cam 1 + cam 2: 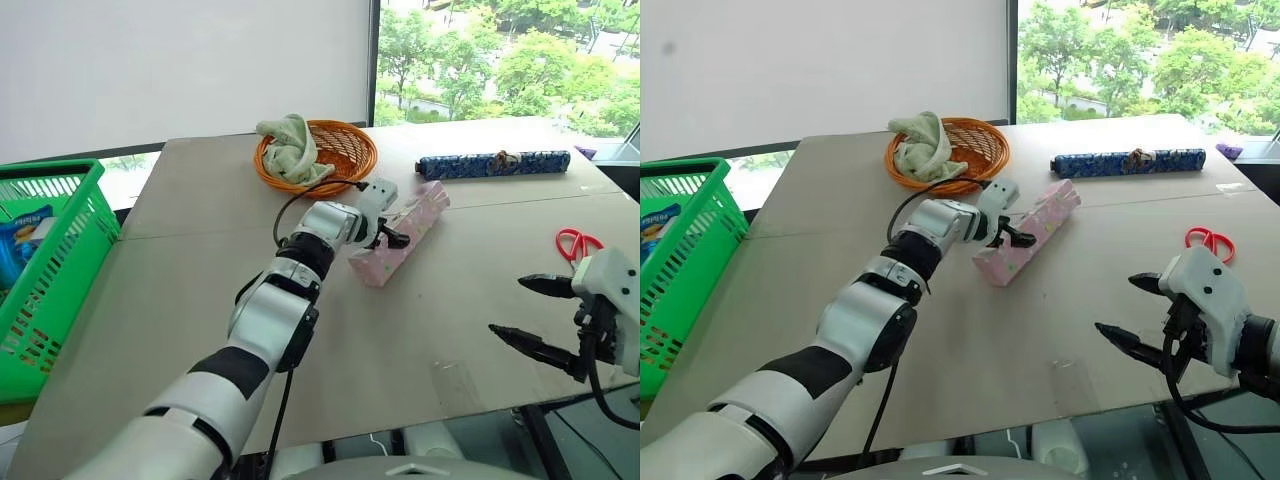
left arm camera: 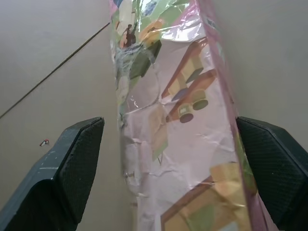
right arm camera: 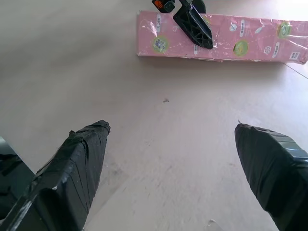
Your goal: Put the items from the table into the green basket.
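Head camera: my left gripper (image 1: pixel 392 232) is out over the table (image 1: pixel 200 300), fingers spread wide on either side of the pink snack packet (image 1: pixel 415 225), not clamped. The packet lies flat on the table, just in front of the orange wicker basket (image 1: pixel 340 150) with a cloth (image 1: pixel 290 148) in it. The green basket (image 1: pixel 50 260) sits off the table's left edge with a blue pack inside. My right gripper (image 1: pixel 535 315) hangs at the table's near right edge, fingers apart, holding nothing. Red scissors (image 1: pixel 575 243) and a long blue box (image 1: pixel 492 164) lie further right.

Left wrist: the packet (image 2: pixel 183 125) runs between both fingers (image 2: pixel 72 163), a gap on the left only.

Right wrist: fingers (image 3: pixel 77 168) wide apart over bare table, packet (image 3: pixel 221 41) ahead with the left gripper on it.
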Robot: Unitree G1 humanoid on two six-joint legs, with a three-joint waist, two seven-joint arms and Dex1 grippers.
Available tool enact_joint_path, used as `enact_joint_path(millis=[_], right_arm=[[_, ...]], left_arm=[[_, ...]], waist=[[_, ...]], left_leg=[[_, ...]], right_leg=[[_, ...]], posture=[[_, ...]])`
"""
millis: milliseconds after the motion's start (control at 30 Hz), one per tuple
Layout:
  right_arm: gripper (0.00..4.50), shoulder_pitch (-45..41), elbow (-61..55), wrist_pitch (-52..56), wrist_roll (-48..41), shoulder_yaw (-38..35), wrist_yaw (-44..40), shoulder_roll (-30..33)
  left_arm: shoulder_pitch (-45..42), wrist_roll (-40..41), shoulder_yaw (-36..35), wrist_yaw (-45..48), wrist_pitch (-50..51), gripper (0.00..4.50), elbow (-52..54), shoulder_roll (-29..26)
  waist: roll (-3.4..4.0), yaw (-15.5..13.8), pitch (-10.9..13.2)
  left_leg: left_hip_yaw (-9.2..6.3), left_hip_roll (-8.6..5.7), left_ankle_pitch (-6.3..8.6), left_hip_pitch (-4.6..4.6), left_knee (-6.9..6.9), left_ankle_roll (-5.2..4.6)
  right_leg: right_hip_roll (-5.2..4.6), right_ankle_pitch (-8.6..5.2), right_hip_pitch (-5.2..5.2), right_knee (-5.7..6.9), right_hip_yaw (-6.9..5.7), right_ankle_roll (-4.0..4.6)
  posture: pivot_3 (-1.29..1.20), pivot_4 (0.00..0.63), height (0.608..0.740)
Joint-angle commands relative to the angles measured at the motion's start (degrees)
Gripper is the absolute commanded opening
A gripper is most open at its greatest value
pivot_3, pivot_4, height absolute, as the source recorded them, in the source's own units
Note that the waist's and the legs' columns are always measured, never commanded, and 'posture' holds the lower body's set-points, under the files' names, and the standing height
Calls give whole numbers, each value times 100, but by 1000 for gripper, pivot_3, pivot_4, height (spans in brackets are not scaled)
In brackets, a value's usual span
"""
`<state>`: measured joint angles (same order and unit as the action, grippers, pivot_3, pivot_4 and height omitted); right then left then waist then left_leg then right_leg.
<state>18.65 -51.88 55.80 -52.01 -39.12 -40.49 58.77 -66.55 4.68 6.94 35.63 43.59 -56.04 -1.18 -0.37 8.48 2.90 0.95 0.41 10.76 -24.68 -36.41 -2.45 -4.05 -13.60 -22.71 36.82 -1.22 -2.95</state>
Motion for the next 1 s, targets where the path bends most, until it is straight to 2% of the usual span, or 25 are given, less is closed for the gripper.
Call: enact_joint_path(millis=[33,367,600,1000], right_arm=[[4500,-61,-62,-124,42,-58,29,-23],[4500,-47,-105,-140,41,-35,59,-86],[4500,-84,-78,-152,43,-7,51,-58],[4500,-8,-124,-134,43,-104,56,-84]], left_arm=[[-349,263,-184,394,222,4461,344,-23],[-41,101,224,688,365,4461,906,-198],[-122,-4,171,536,-131,4461,51,-100],[-161,-51,159,935,-266,4461,-519,-13]], waist=[[0,1,0],[3,9,-2],[2,2,-1],[3,14,-2]], left_leg=[[-1,0,0,0,0,0],[1,2,0,3,1,1],[4,1,0,3,1,0],[6,2,0,5,1,0]], right_leg=[[0,0,0,0,-1,0],[-1,0,0,0,4,1],[-1,0,0,0,6,0],[-1,0,0,0,7,0]], posture=[[-284,0,740],[-278,0,740],[-283,0,740],[-296,0,740]])
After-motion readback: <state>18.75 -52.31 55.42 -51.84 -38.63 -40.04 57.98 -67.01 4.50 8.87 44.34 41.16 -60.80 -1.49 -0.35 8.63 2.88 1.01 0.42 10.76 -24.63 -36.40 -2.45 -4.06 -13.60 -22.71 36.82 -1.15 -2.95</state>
